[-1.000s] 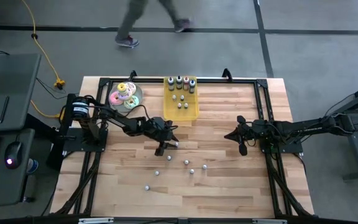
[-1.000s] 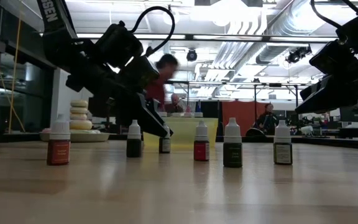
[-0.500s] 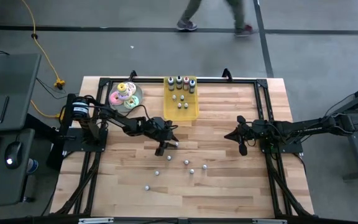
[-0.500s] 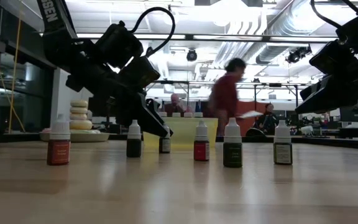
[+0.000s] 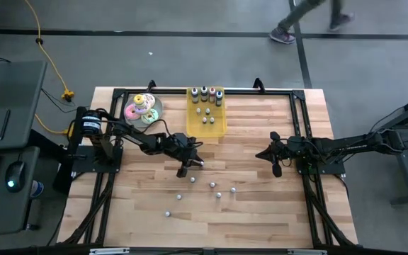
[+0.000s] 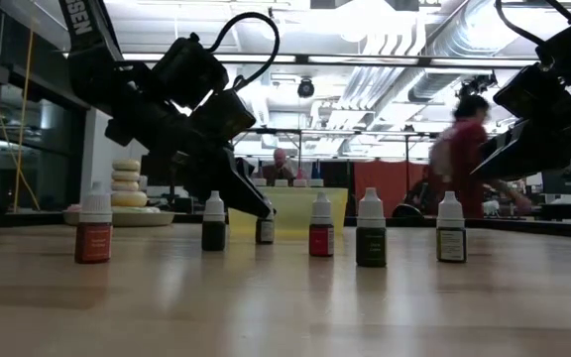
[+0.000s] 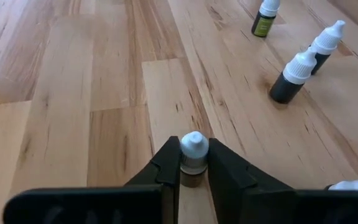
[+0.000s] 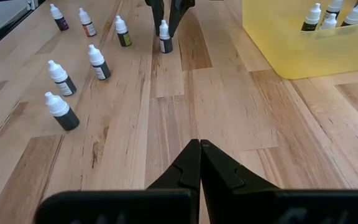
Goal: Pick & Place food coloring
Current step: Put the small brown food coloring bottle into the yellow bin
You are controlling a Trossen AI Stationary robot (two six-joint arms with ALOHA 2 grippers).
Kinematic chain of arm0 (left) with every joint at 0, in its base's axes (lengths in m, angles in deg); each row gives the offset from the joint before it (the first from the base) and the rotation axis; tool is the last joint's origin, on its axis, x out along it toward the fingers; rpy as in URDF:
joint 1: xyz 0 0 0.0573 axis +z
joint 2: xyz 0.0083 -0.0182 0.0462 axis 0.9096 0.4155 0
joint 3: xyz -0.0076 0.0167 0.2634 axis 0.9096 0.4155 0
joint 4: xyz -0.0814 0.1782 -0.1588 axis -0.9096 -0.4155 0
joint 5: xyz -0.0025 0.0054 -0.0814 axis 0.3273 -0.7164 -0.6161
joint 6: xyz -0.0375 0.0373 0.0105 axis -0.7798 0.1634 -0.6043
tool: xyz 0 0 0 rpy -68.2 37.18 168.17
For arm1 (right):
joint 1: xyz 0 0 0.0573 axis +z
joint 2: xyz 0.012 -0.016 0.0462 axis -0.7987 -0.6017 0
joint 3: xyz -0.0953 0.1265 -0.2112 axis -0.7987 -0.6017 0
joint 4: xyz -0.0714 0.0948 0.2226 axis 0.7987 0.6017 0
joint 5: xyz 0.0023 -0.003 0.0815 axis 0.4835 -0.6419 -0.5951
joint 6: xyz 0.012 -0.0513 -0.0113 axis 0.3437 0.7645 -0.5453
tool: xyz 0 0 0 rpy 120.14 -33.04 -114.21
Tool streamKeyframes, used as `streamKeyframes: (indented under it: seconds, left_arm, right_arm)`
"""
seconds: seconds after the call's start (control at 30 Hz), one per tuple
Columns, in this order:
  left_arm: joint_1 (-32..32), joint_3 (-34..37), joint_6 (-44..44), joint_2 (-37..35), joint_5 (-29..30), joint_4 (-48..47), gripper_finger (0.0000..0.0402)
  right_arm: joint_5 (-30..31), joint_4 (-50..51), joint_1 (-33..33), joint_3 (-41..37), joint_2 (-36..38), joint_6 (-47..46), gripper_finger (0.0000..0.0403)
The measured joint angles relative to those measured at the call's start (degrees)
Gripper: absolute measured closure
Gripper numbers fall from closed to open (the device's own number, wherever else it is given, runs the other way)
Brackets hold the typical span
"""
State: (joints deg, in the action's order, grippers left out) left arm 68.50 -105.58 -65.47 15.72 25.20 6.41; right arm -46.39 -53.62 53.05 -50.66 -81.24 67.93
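Observation:
Several small food coloring bottles (image 5: 214, 185) with white caps stand loose on the wooden table; more stand in the yellow tray (image 5: 218, 126). My left gripper (image 5: 193, 163) is at mid-table, just on the near side of the tray, shut on one dark bottle (image 7: 193, 158). The right wrist view shows that bottle (image 8: 164, 37) from the other side. My right gripper (image 8: 199, 146) is shut on nothing and hangs above the table's right part (image 5: 275, 170). My left gripper pinches the bottle between its two fingers, one on each side, by the white cap (image 7: 193, 169). The fingers (image 6: 256, 203) slant down from the table's left. The bottle stands upright with its base on the table.
A plate of iced donuts (image 5: 142, 108) sits at the far left beside the tray. Other bottles (image 7: 293, 78) stand close to the held one, on the near right. In the low view a row of bottles (image 6: 370, 230) stands across the table. A person walks past behind the table.
My left gripper's fingers have closed on the bottle that stood between them; the arm has stayed in place and the bottle has not shifted. A person has walked across the room behind the table.

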Motion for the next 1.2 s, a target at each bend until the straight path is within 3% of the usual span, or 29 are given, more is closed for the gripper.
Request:
streamKeyframes:
  seconds: [0.3, 0.63, 0.93, 1.2]
  left_arm:
    - [0.5, -1.6, -4.7, -4.0, -1.2, -3.5, 0.0357]
    - [1.2, -8.8, -11.2, -12.7, 5.0, -24.8, 0.0358]
    - [1.2, -15.0, -21.9, -17.9, 15.5, -40.4, 0.0358]
    - [1.2, -15.2, -31.5, -18.4, 28.8, -40.8, 0.0359]
  right_arm:
    - [0.0, 0.0, 0.0, 0.0, 0.0, 0.0, 0.0402]
    - [0.0, 0.0, 0.0, 0.0, 0.0, 0.0, 0.0402]
    - [0.0, 0.0, 0.0, 0.0, 0.0, 0.0, 0.0402]
    - [0.0, 0.0, 0.0, 0.0, 0.0, 0.0, 0.0402]
